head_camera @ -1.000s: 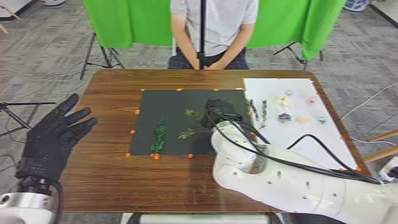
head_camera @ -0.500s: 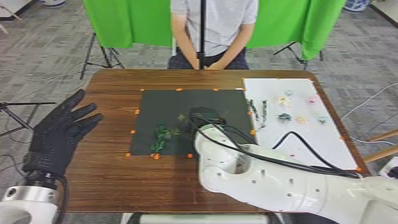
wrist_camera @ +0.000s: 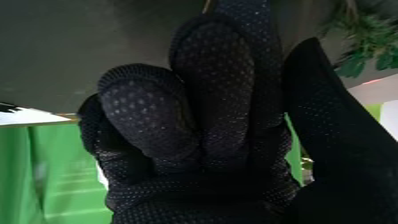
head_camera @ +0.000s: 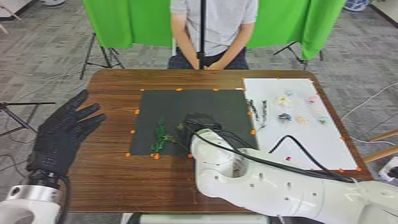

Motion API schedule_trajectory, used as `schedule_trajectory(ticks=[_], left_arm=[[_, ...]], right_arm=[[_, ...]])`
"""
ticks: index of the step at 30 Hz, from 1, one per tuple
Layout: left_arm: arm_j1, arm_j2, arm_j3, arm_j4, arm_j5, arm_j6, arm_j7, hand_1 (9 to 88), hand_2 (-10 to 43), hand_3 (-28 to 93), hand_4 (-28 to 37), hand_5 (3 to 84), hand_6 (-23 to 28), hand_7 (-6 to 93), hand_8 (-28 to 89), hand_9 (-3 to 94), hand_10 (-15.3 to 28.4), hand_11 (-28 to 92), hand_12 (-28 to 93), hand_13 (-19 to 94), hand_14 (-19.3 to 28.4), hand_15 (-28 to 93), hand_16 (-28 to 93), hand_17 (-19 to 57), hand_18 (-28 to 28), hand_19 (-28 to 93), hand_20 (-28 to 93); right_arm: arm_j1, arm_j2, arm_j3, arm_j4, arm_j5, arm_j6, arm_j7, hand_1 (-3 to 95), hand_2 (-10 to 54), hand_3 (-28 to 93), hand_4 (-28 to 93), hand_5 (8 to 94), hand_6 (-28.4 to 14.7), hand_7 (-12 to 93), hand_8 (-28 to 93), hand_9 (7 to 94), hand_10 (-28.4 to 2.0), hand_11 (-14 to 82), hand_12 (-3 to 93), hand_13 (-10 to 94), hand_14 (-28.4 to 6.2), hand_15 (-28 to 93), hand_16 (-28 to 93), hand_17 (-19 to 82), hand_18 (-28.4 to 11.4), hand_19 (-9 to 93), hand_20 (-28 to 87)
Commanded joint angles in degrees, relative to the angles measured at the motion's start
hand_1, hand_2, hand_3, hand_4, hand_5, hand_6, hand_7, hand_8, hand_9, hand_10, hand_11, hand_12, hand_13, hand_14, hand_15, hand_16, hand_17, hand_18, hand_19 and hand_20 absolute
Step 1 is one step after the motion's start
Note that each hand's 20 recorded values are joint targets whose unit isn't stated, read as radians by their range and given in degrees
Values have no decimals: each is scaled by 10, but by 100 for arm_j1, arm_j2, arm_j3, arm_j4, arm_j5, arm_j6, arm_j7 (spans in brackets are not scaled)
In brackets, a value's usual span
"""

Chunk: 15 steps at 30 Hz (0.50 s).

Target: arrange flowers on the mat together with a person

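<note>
In the head view, my right hand [head_camera: 197, 121] is over the right half of the dark mat [head_camera: 191, 100], its fingers and thumb closed round a thin yellow-green sprig [head_camera: 172, 138]. The sprig's tip lies close beside a leafy green stem [head_camera: 160, 134] on the mat's left side. In the right wrist view, my right hand [wrist_camera: 213, 95] has curled fingers, and a thin brown stalk [wrist_camera: 209, 6] shows past them; green leaves [wrist_camera: 354, 65] are beyond the thumb. My left hand [head_camera: 64, 132] is open, off the table's left edge.
A white mat [head_camera: 302, 142] on the right holds a yellow flower [head_camera: 282, 101], a pink flower [head_camera: 312, 99], a dark blue flower [head_camera: 284, 117], a peach flower [head_camera: 302, 120] and dark green stems [head_camera: 264, 112]. Orange tape marks both mats' edges.
My right hand has moved left and nearer over the dark mat, carrying the sprig toward the green stem. My left hand has shifted slightly.
</note>
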Motion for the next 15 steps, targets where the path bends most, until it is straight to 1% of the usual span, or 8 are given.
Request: schedule_trajectory(ticks=[1, 5, 6, 9, 10, 11, 12, 15], left_arm=[[-5, 42, 107, 58, -5, 23, -9, 220, 83, 752, -237, 308, 54, 100, -85, 300, 160, 190, 106, 214, 230, 444, -77, -75, 202, 402, 107], [1, 44, 109, 60, -7, 38, 17, 221, 83, 751, -234, 308, 54, 100, -86, 300, 159, 190, 106, 214, 230, 445, -77, -75, 203, 403, 108], [-45, 28, 135, 72, 15, 30, -25, 221, 82, 752, -234, 308, 54, 100, -86, 299, 159, 190, 106, 214, 230, 445, -77, -75, 203, 403, 108], [-112, 72, 194, 99, 6, 19, 15, 222, 81, 752, -233, 308, 54, 101, -86, 299, 159, 190, 106, 214, 230, 445, -77, -76, 203, 403, 108], [-126, 66, 200, 101, 24, 12, -20, 222, 81, 752, -233, 308, 54, 101, -86, 299, 159, 190, 106, 214, 230, 445, -77, -76, 203, 403, 108], [-212, 65, 233, 132, 23, -17, -47, 222, 80, 752, -232, 308, 54, 100, -86, 299, 159, 190, 106, 214, 230, 445, -77, -76, 203, 404, 108], [-189, 60, 236, 118, 11, -2, -29, 222, 80, 753, -232, 308, 54, 101, -86, 299, 159, 190, 106, 214, 230, 446, -77, -76, 203, 403, 108], [-268, 82, 291, 148, 24, -14, -38, 222, 78, 753, -231, 308, 54, 101, -86, 299, 159, 190, 106, 214, 230, 446, -77, -76, 202, 402, 108]], right_arm=[[82, -101, -99, 77, -178, 164, 36, 381, 40, 594, -197, 937, 22, 289, -170, 937, -120, 427, 153, 888, -105, 604, 202, 531, -255, 932, 329], [127, -127, -109, 116, -171, 255, -5, 378, 52, 602, -197, 937, 23, 297, -171, 937, -120, 431, 150, 893, -103, 600, 202, 536, -253, 932, 331], [128, -127, -99, 124, -146, 268, -10, 382, 60, 608, -198, 937, 24, 303, -170, 937, -119, 435, 150, 896, -103, 598, 202, 538, -253, 932, 332], [225, -149, -173, 186, -116, 375, -4, 395, 73, 624, -203, 937, 28, 313, -173, 937, -117, 446, 145, 902, -101, 593, 204, 542, -250, 932, 332], [224, -168, -169, 213, -126, 377, -4, 397, 75, 629, -204, 937, 29, 315, -174, 937, -116, 448, 144, 904, -101, 592, 205, 543, -249, 932, 331], [270, -170, -213, 237, -114, 446, 25, 398, 76, 634, -204, 937, 29, 318, -175, 937, -115, 449, 143, 905, -101, 591, 206, 544, -249, 932, 332], [290, -190, -231, 264, -75, 480, 19, 398, 77, 637, -204, 937, 30, 320, -175, 937, -115, 450, 143, 907, -101, 589, 207, 545, -249, 932, 332], [351, -211, -282, 324, -79, 554, 69, 401, 78, 637, -206, 937, 31, 322, -177, 937, -114, 454, 141, 910, -99, 587, 209, 547, -247, 932, 332]])
